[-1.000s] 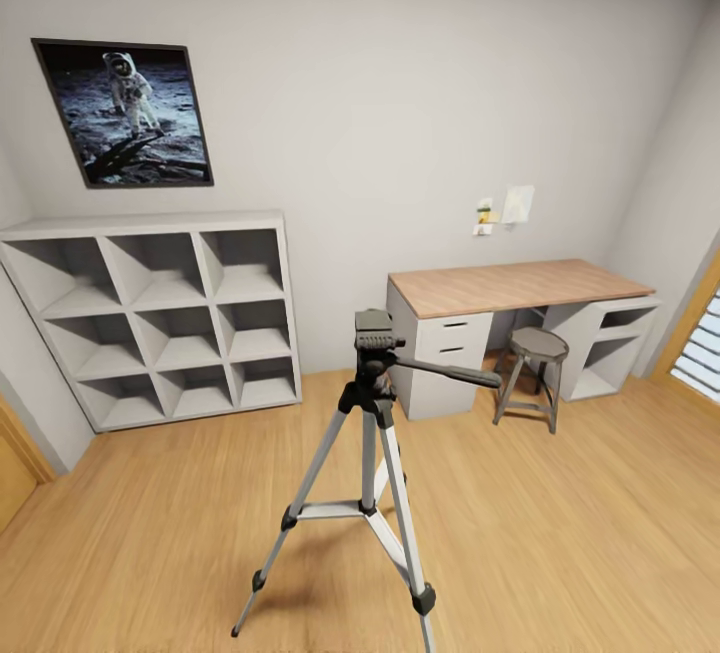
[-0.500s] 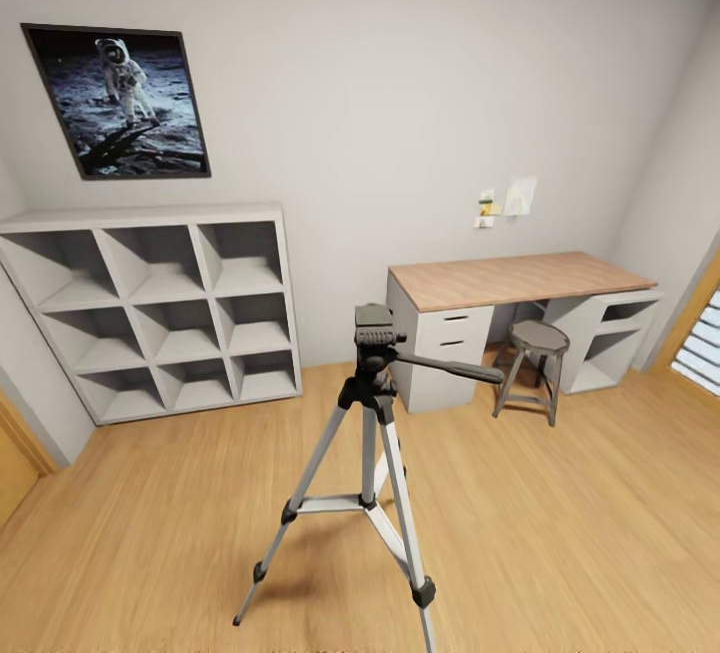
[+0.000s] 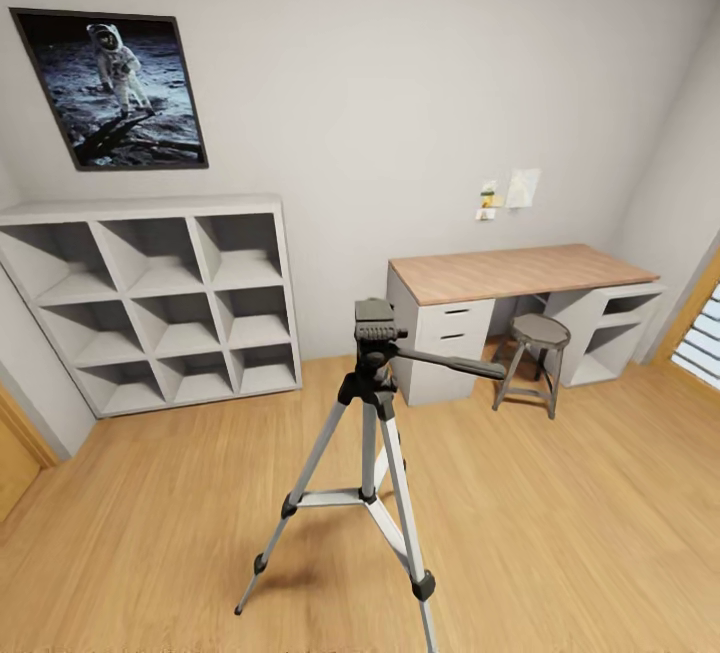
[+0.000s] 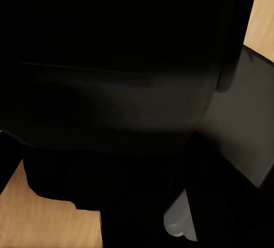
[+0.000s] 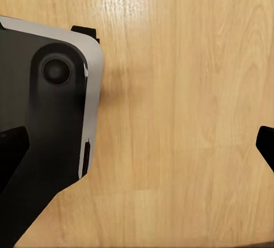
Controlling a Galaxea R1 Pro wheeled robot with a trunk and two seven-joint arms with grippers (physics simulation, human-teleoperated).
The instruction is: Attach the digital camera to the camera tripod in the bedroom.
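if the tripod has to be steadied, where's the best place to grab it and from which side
Probably the camera tripod at the black hub under its head, from the near side: the legs splay below it, and the pan handle sticks out toward the desk, blocking that side.

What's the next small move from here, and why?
Probably roll the base a little closer to the camera tripod. It stands on the wood floor ahead, its head bare with no camera on it, and no arm shows reaching toward it in the head view. The right end effector looks open over bare floor.
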